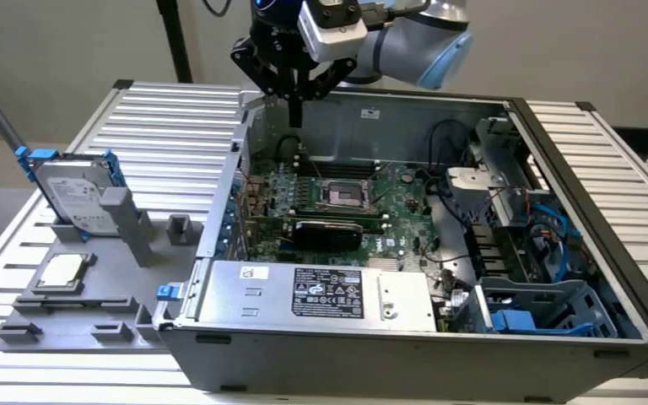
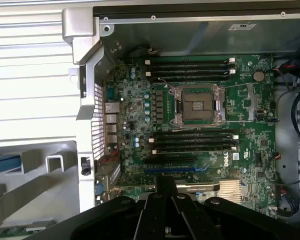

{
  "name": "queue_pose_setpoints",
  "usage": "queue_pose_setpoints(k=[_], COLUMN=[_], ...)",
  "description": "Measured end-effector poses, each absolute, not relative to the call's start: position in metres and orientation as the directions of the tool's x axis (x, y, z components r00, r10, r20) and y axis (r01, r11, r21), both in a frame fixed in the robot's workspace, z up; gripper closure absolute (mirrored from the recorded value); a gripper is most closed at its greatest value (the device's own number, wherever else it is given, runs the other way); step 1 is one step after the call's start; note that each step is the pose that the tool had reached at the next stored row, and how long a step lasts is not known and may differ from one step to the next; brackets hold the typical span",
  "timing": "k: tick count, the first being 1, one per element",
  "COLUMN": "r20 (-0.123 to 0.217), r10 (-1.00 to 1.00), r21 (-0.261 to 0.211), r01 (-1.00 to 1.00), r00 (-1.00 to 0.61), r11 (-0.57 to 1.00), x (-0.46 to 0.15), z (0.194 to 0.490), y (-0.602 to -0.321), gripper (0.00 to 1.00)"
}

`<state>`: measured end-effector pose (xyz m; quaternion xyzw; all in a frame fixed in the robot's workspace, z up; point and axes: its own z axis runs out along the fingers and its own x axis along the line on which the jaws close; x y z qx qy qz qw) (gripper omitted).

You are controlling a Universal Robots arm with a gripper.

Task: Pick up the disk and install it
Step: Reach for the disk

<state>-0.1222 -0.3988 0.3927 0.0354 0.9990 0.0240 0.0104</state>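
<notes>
So at this moment the robot's black 2-fingered gripper (image 1: 296, 111) was pinched closed with nothing in it, pointing straight down over the inside of the open dark grey desktop computer case (image 1: 414, 364). In the wrist view it was looking right down on the green motherboard (image 2: 190, 130).

The disk (image 1: 74, 192), a silver-grey metal hard drive with a white label in a bright blue plastic carrier, hadn't been picked up. It was standing on edge in a slot of the grey plastic holder (image 1: 132, 232) on the ribbed silver table (image 1: 166, 110), outside the case on the exterior view's left. My guess is it was parked upright like that so its top edge stuck up free for the fingers to grab from above. A small square silver chip in a grey tray (image 1: 63, 272) lay flat in the same holder, just in front of the disk.

The case was lying on its side with the panel off, which I'd say was to make everything reachable from above. There was a blue plastic drive cage (image 1: 538, 310) in the corner at the exterior view's right, and it looked empty.

So disk and gripper were well apart: the disk off to the exterior view's left and lower, beyond the case wall.
</notes>
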Motion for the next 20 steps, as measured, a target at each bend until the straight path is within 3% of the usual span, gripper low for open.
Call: queue_pose_setpoints(k=[20], r20=[-0.019], r10=[0.071], r21=[0.049], r01=[0.07], r00=[-0.997], r11=[0.996], x=[-0.209], z=[0.393], y=[-0.399], gripper=[0.89])
